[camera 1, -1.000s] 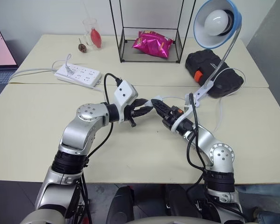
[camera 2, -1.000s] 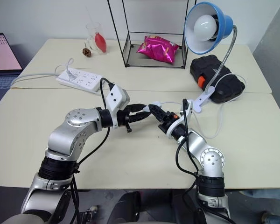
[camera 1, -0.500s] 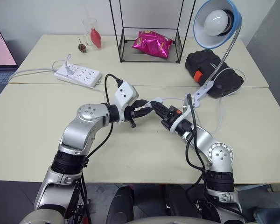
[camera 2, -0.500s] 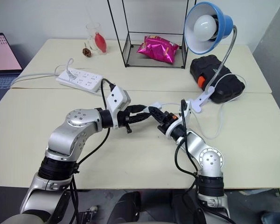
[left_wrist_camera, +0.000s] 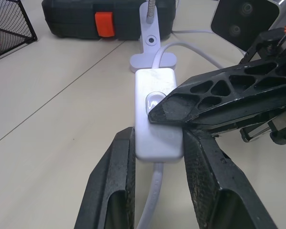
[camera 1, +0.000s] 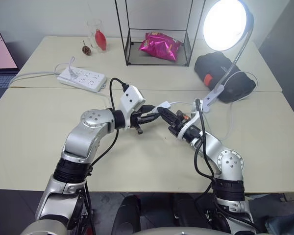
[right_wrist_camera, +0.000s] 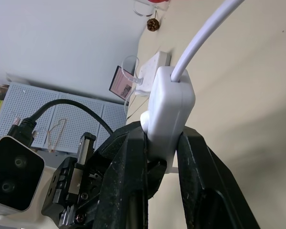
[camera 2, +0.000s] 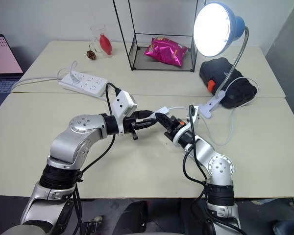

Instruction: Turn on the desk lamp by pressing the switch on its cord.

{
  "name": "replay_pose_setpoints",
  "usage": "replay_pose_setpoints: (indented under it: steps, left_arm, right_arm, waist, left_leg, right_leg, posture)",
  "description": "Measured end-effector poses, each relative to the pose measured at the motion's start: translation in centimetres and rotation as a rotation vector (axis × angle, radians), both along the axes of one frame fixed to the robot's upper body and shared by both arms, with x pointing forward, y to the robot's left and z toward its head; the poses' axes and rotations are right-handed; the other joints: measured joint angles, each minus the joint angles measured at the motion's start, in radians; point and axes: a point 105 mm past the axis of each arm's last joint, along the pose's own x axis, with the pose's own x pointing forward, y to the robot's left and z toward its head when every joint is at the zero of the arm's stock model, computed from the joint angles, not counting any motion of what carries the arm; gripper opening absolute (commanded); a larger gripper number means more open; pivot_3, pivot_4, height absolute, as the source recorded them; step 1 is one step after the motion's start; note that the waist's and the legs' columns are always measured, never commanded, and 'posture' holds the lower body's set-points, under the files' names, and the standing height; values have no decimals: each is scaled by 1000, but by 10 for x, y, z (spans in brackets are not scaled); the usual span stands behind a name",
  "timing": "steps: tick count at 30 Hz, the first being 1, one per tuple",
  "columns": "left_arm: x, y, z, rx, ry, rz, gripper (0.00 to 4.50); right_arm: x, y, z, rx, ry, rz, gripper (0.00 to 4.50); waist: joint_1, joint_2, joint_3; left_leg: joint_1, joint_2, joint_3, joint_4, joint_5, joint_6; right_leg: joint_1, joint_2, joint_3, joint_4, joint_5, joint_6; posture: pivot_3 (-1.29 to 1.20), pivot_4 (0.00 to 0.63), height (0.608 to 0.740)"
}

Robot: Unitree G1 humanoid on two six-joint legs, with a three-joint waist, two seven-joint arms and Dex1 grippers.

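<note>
Counter beige. Desk lamp far right, lit, glare hiding bulb. Left hand clamps switch mid-counter; right hand pinches it, fingertip covering button. Cord partly hidden.

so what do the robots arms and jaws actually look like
Both arms are silver-grey metal with round jointed segments and black bands, and loose black cables run along them. The left gripper sits on a white boxy wrist block; the right gripper has a white wrist ring with an orange mark. The fingers are black, ribbed inside, with cut-out lattice sides.
</note>
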Motion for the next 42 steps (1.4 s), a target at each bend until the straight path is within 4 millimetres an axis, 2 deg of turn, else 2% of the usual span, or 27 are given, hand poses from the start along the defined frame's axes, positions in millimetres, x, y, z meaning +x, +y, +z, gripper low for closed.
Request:
replay_pose_setpoints:
  steps: [2,4,7,12,14,18,23,28,35,37,38,42]
  left_arm:
    - [0,0,0,0,0,0,1085]
    - [0,0,0,-1,0,0,1085]
    - [0,-1,0,-3,-1,0,1085]
    - [2,-2,-3,-1,-5,0,1085]
    - [5,-3,-8,1,1,4,1085]
    - [10,-4,-18,8,12,19,1085]
    - [17,-4,-45,74,35,16,1085]
    - [21,-3,-64,115,23,8,1085]
    - [22,-7,-73,124,6,-12,1085]
    - [22,-7,-74,123,6,-14,1785]
    - [22,-7,-74,124,6,-16,1812]
    - [21,-4,-79,140,15,-15,2650]
  right_arm:
    - [0,-1,-1,-16,-3,3,1862]
    - [-1,-2,-2,-20,-7,8,2139]
    - [-4,-4,-7,-64,-22,31,2813]
    - [-17,-19,-13,-259,-131,76,4135]
    - [-29,-25,-21,-446,-211,126,4484]
    - [-42,-43,-25,-657,-324,169,4500]
    - [-58,-63,-7,-994,-620,321,4500]
    - [-54,-71,13,-1148,-807,382,4500]
    - [-47,-76,17,-1164,-832,398,4500]
    - [-47,-77,16,-1166,-833,404,4500]
    - [-47,-76,16,-1163,-835,408,4500]
    - [-44,-77,15,-1161,-840,410,4500]
  waist:
    - [0,0,0]
    - [0,0,0]
    - [0,0,0]
    - [1,0,0]
    - [1,0,0]
    - [5,0,0]
    - [4,0,0]
    - [6,-1,-1]
    - [12,-1,-1]
    - [14,-1,-1]
    - [14,-1,-1]
    - [16,-1,-1]
  left_leg:
    - [0,0,0,0,0,0]
    - [0,0,0,0,0,0]
    - [0,0,0,0,0,0]
    - [0,-1,0,0,0,0]
    - [0,-1,0,1,0,0]
    - [0,-1,0,1,0,0]
    - [1,-1,1,2,0,0]
    - [1,-1,0,2,0,0]
    - [0,-1,0,2,0,0]
    - [0,-1,0,2,0,0]
    - [0,-1,0,2,0,0]
    - [1,-1,0,3,0,0]
  right_leg:
    - [0,0,0,0,0,0]
    - [0,0,0,0,0,0]
    - [0,0,0,0,0,0]
    - [0,0,0,0,0,1]
    - [0,0,0,0,-1,1]
    - [0,-1,0,0,-1,2]
    - [1,0,0,-1,-1,2]
    - [1,1,0,0,-1,2]
    - [1,-1,0,0,0,1]
    - [1,-1,0,0,0,1]
    - [1,-1,0,0,0,1]
    - [1,0,0,0,0,2]
  posture:
    - [0,150,740]
    - [0,150,740]
    - [0,150,740]
    - [0,150,740]
    - [0,150,740]
    - [0,150,740]
    - [0,150,740]
    - [0,150,740]
    - [0,150,740]
    - [0,150,740]
    - [0,150,740]
    - [0,150,740]
